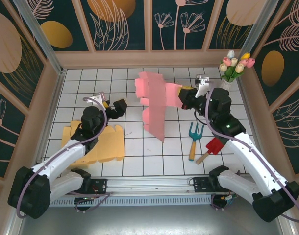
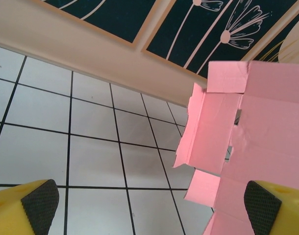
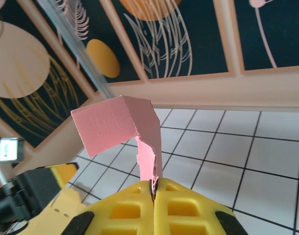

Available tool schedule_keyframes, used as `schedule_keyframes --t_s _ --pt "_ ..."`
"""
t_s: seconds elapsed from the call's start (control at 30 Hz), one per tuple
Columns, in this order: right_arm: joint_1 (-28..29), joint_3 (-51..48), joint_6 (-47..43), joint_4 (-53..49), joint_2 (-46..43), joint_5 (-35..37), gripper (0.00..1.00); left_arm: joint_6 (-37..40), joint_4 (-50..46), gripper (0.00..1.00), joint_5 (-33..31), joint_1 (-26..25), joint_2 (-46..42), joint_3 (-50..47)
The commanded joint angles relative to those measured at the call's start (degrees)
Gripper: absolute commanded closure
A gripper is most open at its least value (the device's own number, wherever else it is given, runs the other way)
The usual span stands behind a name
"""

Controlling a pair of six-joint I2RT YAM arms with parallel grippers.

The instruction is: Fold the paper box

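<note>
The pink box (image 1: 157, 105), a flat blank with a few flaps partly bent, hangs over the middle of the table (image 1: 135, 161). Its lower corner is near the tiles or perhaps just touching them; the overhead view does not settle which. The right gripper (image 1: 183, 98) holds it by its right edge: in the right wrist view its fingers (image 3: 125, 210) are pressed together with the thin card pinched between them, one panel bent over above the grip. The left gripper (image 1: 114, 108) hovers just left of the blank, apart from it, with its fingers spread wide. In its own view the pads (image 2: 39, 200) frame the card's side flaps, the right pad standing in front of the pink. The step in hand looks like bringing a second grip onto the blank so a panel can be turned along its score. To do it well, I would move the left gripper in until one free flap sits between the pads. Then close near the crease, not at the flap's tip, so the card bends at the score instead of buckling. The right pinch should be firm and steady as the hinge side, since a thin sheet held by one edge will swing. Work the fold clear of the yellow sheet (image 1: 98, 144) lying flat under the left arm.
</note>
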Motion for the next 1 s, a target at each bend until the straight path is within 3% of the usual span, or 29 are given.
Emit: schedule_keyframes --t_s 0.0,0.27,0.57,0.8,0.97 --pt "0.4 1.1 0.2 -0.4 -2.2 -5.3 1.00 0.0 -0.8 0.01 -0.8 -0.3 -0.9 -0.5" --pt "0.4 -0.6 -0.4 -0.3 -0.8 -5.6 1.00 2.2 0.8 0.01 -0.8 -0.3 -0.7 -2.3" --pt "0.3 -2.0 -3.2 1.2 6.1 -4.8 1.00 4.4 6.5 0.01 3.8 -0.3 1.6 -4.1" --pt "0.2 -2.2 -6.1 0.2 14.0 4.2 1.00 6.3 8.5 0.01 5.6 -0.3 8.8 -3.9" --pt "0.2 -5.6 -7.2 2.0 14.4 13.4 1.00 6.1 8.1 0.01 0.9 -0.3 12.1 -4.0"
